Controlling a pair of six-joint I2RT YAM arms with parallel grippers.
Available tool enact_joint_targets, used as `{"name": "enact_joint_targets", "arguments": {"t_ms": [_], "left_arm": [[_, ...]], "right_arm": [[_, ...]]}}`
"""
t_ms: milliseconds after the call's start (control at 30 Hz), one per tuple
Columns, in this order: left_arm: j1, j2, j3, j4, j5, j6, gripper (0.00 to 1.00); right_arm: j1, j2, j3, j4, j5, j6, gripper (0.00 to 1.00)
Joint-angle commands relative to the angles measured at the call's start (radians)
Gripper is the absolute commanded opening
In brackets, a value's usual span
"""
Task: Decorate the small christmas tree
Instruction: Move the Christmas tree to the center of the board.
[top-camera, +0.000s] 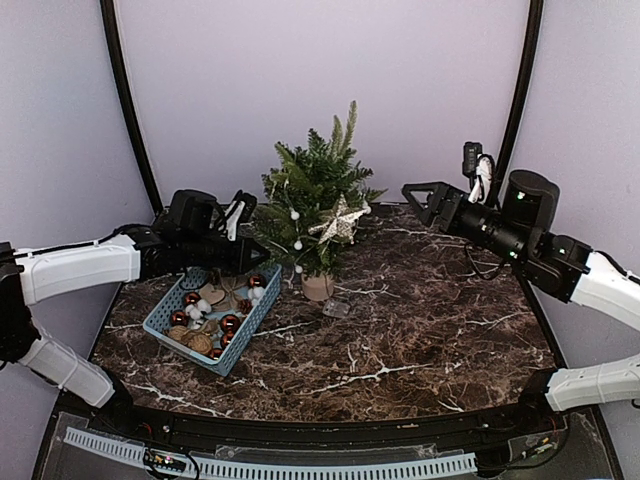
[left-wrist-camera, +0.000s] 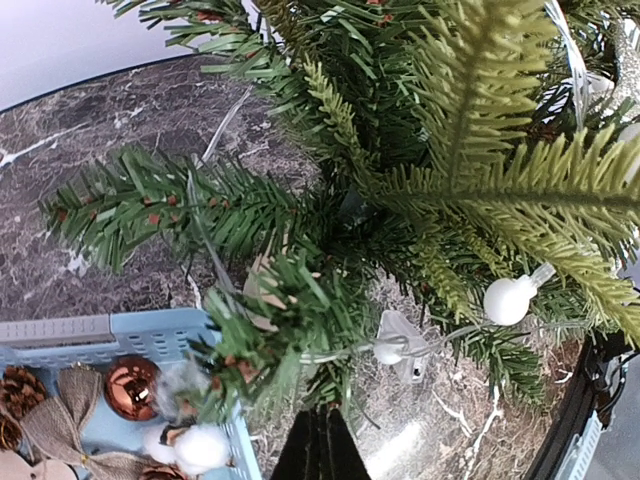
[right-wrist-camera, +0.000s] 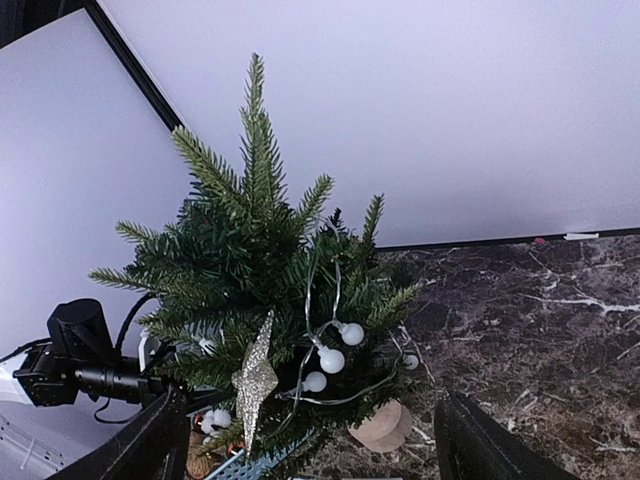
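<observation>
Toward the near left of the worktop (top-camera: 420, 335) sits the blue basket (top-camera: 152, 322) of ornaments. Just above its far end the left pincer (top-camera: 258, 260) is clenched, its nose among the lower left branches, nothing visibly held. Mid-worktop stands the small christmas tree (top-camera: 315, 195) — long axis upright on its wooden base (top-camera: 318, 288), gold star (top-camera: 338, 222) on its right flank. Farther right, well apart, the right pincer (top-camera: 418, 200) gapes released — the left arm is nearer.

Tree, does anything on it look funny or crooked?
Yes. The star hangs tilted on the side of the tree nearer the right arm, about halfway down, and the tip is bare. A star usually sits on top, so it looks out of place.
</observation>
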Motion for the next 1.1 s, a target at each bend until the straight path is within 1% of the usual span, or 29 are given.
{"name": "enact_joint_targets", "arguments": {"t_ms": [0,500,700,733,800,833,867,900,933,967,1000,1067], "left_arm": [[0.029,0.024,0.051,0.041,0.038,0.076,0.00],[0.141,0.116,0.124,0.069,0.134,0.143,0.00],[0.166,0.143,0.151,0.071,0.154,0.144,0.00],[0.167,0.137,0.149,0.072,0.151,0.145,0.01],[0.168,0.117,0.141,0.073,0.144,0.143,0.10],[0.168,0.108,0.131,0.073,0.141,0.140,0.20],[0.168,0.086,0.127,0.074,0.139,0.139,0.24],[0.168,0.077,0.114,0.074,0.137,0.135,0.33],[0.168,0.051,0.104,0.073,0.133,0.132,0.37],[0.169,0.038,0.097,0.068,0.129,0.126,0.46],[0.169,0.014,0.083,0.065,0.119,0.119,0.50],[0.169,-0.030,0.056,0.057,0.098,0.107,0.61]], "right_arm": [[-0.004,-0.032,-0.030,-0.008,0.016,0.014,0.86],[-0.004,-0.070,-0.069,-0.034,0.021,0.047,0.85],[-0.004,-0.074,-0.077,-0.033,0.019,0.052,0.85],[-0.004,-0.076,-0.080,-0.031,0.019,0.051,0.85],[-0.004,-0.080,-0.082,-0.031,0.021,0.050,0.85],[-0.004,-0.082,-0.082,-0.031,0.021,0.049,0.85],[-0.004,-0.083,-0.082,-0.031,0.022,0.046,0.85],[-0.004,-0.083,-0.082,-0.031,0.022,0.043,0.86],[-0.004,-0.084,-0.081,-0.032,0.023,0.040,0.86],[-0.004,-0.084,-0.079,-0.032,0.021,0.037,0.86],[-0.004,-0.084,-0.078,-0.032,0.019,0.035,0.86],[-0.004,-0.084,-0.073,-0.033,0.016,0.030,0.86]]}}
